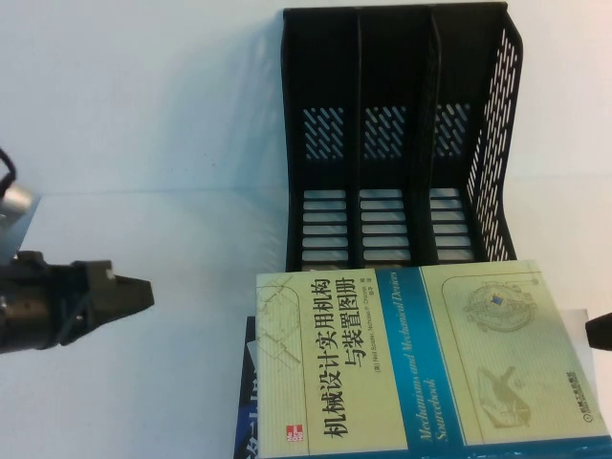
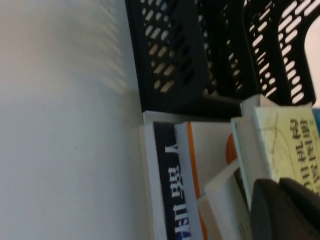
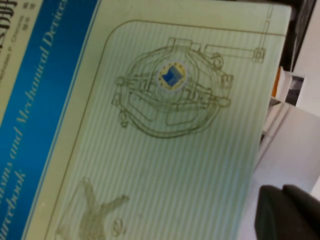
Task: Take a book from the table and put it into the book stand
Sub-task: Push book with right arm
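High view: left pincer (image 1: 143, 293) and right pincer (image 1: 601, 330) flanking book (image 1: 421, 359).

Left gripper (image 1: 143, 293): over bare table (image 1: 143, 143), clear of book (image 1: 421, 363)
Right gripper (image 1: 601, 330): beside book's edge
Book stand (image 1: 402, 143) slots: open, dividers between

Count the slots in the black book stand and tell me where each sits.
3, all empty, side by side in the book stand: left, middle, right, behind the book. Left gripper is moving, left of the book; right gripper at its right edge.
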You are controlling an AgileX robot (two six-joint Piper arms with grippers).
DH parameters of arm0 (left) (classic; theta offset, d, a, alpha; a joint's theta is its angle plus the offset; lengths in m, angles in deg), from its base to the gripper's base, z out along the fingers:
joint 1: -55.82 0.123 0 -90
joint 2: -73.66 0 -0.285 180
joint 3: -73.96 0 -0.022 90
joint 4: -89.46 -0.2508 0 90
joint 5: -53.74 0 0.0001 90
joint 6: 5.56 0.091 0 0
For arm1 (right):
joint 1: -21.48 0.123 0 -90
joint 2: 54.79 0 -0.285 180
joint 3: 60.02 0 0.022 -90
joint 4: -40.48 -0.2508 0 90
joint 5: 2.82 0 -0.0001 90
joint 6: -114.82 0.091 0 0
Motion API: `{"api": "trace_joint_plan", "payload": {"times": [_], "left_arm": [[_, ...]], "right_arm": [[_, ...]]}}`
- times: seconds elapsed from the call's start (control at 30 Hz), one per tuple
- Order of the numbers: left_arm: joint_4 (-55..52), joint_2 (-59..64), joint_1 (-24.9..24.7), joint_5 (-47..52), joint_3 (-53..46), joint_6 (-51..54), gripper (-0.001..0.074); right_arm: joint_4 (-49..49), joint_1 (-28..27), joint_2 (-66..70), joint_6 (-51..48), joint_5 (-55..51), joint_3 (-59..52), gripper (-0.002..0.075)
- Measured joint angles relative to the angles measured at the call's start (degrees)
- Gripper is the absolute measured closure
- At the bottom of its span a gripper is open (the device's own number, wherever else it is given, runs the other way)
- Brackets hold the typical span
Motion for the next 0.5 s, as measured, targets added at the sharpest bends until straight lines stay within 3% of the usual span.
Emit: {"api": "trace_joint_plan", "payload": {"times": [0.1,0.2,0.37,0.5], "left_arm": [[5.88,4.23,7.37,5.85,0.09,1.74,0.0738],[9.45,8.17,10.11,11.41,0.23,2.2,0.0738],[9.07,12.42,8.47,15.46,0.23,2.2,0.0713],[8.16,15.91,6.19,14.87,0.27,2.08,0.0557]], "right_arm": [[-1.46,0.0,2.4,-0.5,0.38,0.0,0.0723],[-3.44,0.0,5.17,-1.16,0.02,0.51,0.0723],[-6.05,0.0,8.47,-2.33,-1.14,2.3,0.0723],[-6.38,1.28,11.18,-2.88,-2.36,3.64,0.0723]]}}
